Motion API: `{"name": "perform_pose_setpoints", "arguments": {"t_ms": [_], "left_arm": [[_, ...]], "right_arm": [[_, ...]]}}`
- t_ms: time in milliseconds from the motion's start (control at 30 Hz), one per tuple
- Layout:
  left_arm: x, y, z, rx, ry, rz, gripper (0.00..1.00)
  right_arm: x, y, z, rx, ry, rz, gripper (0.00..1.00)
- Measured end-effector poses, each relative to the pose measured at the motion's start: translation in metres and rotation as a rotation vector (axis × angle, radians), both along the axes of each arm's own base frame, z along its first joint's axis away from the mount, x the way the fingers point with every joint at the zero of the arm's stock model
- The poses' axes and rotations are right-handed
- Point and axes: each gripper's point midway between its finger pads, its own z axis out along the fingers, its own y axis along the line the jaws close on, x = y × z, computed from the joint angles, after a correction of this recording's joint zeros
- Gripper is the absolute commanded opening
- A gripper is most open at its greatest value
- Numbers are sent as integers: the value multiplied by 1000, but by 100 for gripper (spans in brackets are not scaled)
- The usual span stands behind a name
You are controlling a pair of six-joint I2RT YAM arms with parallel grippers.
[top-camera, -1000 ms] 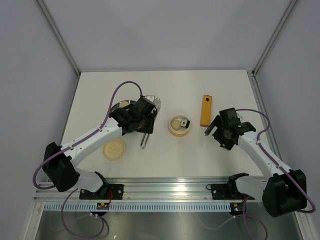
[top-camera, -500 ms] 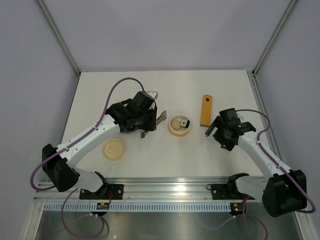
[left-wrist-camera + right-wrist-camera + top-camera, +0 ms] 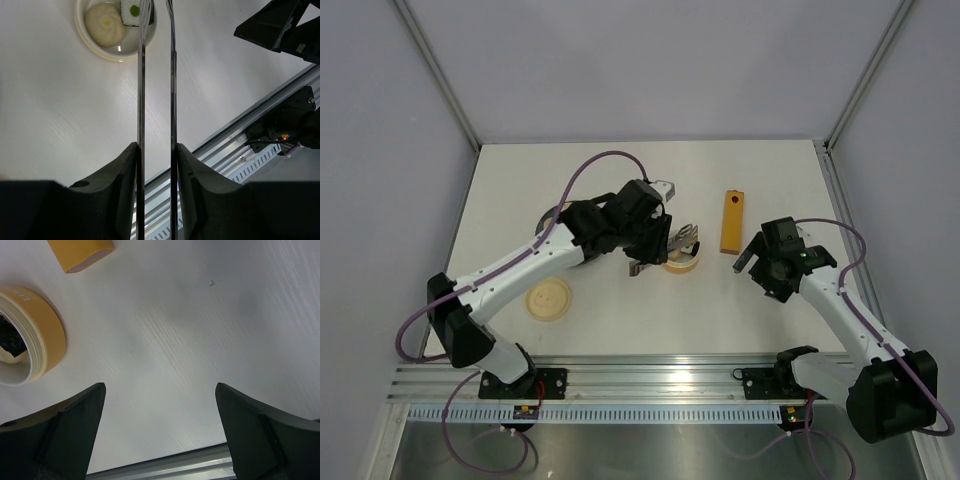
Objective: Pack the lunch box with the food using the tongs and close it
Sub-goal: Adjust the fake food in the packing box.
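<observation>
Since one second ago, the left arm has swung from the dark plate (image 3: 550, 214) across to the lunch box (image 3: 682, 264), carrying the tongs (image 3: 141, 90) with it. The right arm has almost not moved. I judge that this is the delivery step: the tips of the tongs now stand over the far rim of the tub. The tips are cut off in the wrist view, so I cannot tell if a piece is between them.

The left end effector (image 3: 156, 152) is closed about halfway and squeezes the two arms of the tongs between its fingers. The right end effector (image 3: 160, 388) is fully open and holds nothing. The tub is just to its left and the orange block (image 3: 731, 222) is ahead of it.

Counted: one worktop (image 3: 770, 170), two arms, one orange block, one plate that is mostly hidden behind the left arm, one lid (image 3: 548, 300) lying well behind the left end effector, one tub, and one pair of tongs. Two food pieces lie in the tub: a round bun (image 3: 105, 31) and a small white square piece with a green spot (image 3: 131, 10). The lid is not yet on, so the closing is still to do.
</observation>
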Motion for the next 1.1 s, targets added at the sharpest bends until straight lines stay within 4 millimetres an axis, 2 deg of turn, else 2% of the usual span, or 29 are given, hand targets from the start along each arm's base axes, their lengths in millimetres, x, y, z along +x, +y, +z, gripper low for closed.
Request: {"name": "perform_pose_setpoints", "arguments": {"t_ms": [100,200,333,500,800,1100], "left_arm": [[-1,-10,-12,34,15,-12,41],[3,-10,-22,67,25,1,44],[7,-9,-25,88,22,26,47],[9,-12,-27,94,20,33,47],[12,-24,-48,147,35,32,48],[15,-28,-57,171,37,35,46]], "right_arm": [[-2,-2,3,-4,-10,-4,100],[-4,-4,5,-11,-13,-7,99],[-4,-4,5,-12,-13,-8,99],[-4,-4,4,-12,-12,-8,100],[-4,-4,4,-13,-10,-8,99],[-4,-4,3,-13,-7,-7,99]]}}
